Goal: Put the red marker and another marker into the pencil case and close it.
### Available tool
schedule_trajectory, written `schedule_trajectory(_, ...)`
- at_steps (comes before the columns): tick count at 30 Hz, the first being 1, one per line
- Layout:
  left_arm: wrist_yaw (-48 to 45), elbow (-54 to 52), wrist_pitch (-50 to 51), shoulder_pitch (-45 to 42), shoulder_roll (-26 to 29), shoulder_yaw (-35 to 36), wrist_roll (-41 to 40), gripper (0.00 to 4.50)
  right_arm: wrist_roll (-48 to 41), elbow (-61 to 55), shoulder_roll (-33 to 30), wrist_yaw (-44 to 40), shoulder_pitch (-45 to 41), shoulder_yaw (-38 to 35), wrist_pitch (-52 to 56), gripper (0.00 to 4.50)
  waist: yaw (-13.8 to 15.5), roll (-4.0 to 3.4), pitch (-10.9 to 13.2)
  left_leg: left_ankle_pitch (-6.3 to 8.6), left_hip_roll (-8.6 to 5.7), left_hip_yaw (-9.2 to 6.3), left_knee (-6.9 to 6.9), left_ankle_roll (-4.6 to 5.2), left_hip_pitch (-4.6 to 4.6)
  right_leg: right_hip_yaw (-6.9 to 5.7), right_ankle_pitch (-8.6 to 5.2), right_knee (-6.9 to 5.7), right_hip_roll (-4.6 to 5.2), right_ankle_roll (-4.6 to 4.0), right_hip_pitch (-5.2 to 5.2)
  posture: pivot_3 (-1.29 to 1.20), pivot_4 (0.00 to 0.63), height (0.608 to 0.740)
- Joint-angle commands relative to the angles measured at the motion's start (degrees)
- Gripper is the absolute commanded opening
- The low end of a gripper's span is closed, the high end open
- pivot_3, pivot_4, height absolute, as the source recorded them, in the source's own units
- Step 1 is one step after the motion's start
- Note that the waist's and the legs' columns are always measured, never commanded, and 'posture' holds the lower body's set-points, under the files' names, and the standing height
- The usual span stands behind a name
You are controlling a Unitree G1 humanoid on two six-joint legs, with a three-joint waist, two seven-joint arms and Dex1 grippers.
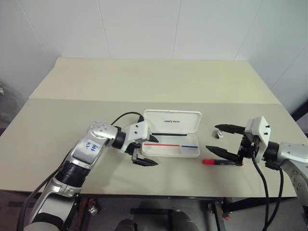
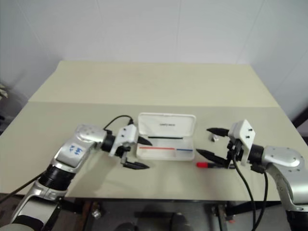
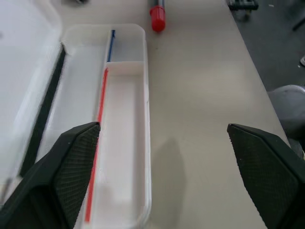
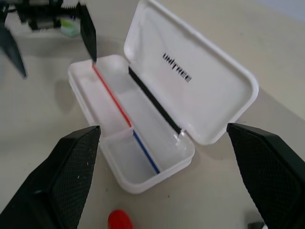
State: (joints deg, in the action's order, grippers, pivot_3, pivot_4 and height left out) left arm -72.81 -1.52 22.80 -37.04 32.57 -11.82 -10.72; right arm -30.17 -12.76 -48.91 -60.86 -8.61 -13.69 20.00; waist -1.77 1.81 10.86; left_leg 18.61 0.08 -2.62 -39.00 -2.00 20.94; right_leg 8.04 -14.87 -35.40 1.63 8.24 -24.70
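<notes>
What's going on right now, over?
Left gripper open beside open pencil case. Right gripper open over red marker, still on table. Case empty. Nothing blocking.

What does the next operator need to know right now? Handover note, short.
Left gripper: open, nothing in it, at the left end of the pencil case.
Right gripper: open, nothing in it, just above the red marker.
Pencil case: lid up, on the table; compartments look empty.
Red marker: lying on the table right of the case, red cap toward it.
Second marker: a small object lies beyond the right gripper; I can't tell what it is.
Done: case opened.
Left: put both markers in, shut the lid.
</notes>
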Motion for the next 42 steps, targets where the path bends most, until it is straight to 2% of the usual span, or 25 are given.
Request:
schedule_trajectory(1, -1.8, 0.2, -5.5, 0.7, 2.2, 5.6, -4.2, 4.46, 1.6, 2.4, -3.0, -4.3, -0.9, 0.1, -2.8, 4.50, 0.0, 0.00, 0.0, 0.00, 0.00, 0.01, 0.00, 0.00, -0.01, 0.00, 0.00, 0.01, 0.01, 0.00, 0.00, 0.00, 0.150, 0.740)
schedule_trajectory(5, -4.7, 5.8, -12.5, 1.1, 5.7, 10.5, -6.5, 4.46, 3.5, 6.8, -5.3, -9.7, -2.1, 2.0, -5.3, 4.50, -0.2, -0.01, 0.0, 0.00, 0.00, 0.05, 0.01, 0.00, -0.06, -0.02, 0.00, 0.06, 0.02, 0.00, 0.05, 0.00, 0.150, 0.740)
schedule_trajectory(8, -9.9, 9.0, -13.4, 1.6, 9.2, 13.1, -9.8, 4.46, 6.2, 11.5, -7.2, -14.6, -3.6, 4.7, -8.7, 4.50, -0.3, -0.02, 0.0, 0.01, 0.01, 0.07, 0.02, 0.00, -0.11, -0.03, 0.00, 0.07, 0.02, 0.00, 0.07, 0.00, 0.150, 0.740)
schedule_trajectory(14, -16.6, 11.1, -15.8, 4.3, 15.5, 13.8, -10.8, 4.46, 9.6, 21.0, -7.5, -21.0, -8.3, 9.3, -13.3, 4.50, -1.0, -0.04, 0.0, 0.03, 0.02, 0.10, 0.04, 0.03, -0.15, -0.03, 0.00, 0.09, 0.05, 0.00, 0.11, 0.00, 0.150, 0.740)
schedule_trajectory(26, -15.8, 13.2, -17.9, 4.3, 17.3, 15.1, -13.4, 4.46, 15.2, 36.2, -4.4, -25.4, -14.0, 15.8, -20.4, 4.50, -1.5, -0.04, 0.1, 0.03, 0.03, 0.07, 0.04, 0.03, -0.15, -0.06, 0.00, 0.07, 0.10, 0.00, 0.10, 0.00, 0.150, 0.740)
schedule_trajectory(30, -15.5, 13.5, -18.2, 4.1, 17.5, 15.1, -13.6, 4.50, 16.8, 41.4, -3.0, -26.0, -16.1, 16.6, -23.3, 3.59, -1.7, -0.05, 0.1, 0.03, 0.03, 0.10, 0.04, 0.03, -0.20, -0.06, 0.00, 0.04, 0.11, 0.00, 0.11, 0.00, 0.150, 0.740)
schedule_trajectory(38, -15.1, 13.1, -18.5, 4.3, 17.6, 15.0, -13.7, 4.50, 16.4, 41.0, -1.4, -26.4, -17.0, 15.9, -24.4, 0.65, -1.7, -0.04, 0.1, 0.03, 0.04, 0.12, 0.04, 0.03, -0.28, -0.05, -0.02, -0.06, 0.10, -0.04, 0.14, 0.00, 0.150, 0.740)
schedule_trajectory(42, -15.0, 13.3, -18.8, 4.4, 17.2, 14.7, -13.6, 4.50, 15.9, 39.4, -1.8, -25.2, -16.5, 14.7, -24.0, 0.58, -1.7, -0.05, 0.1, 0.03, 0.04, 0.13, 0.04, 0.03, -0.31, -0.05, -0.02, -0.07, 0.10, -0.04, 0.16, 0.00, 0.150, 0.740)
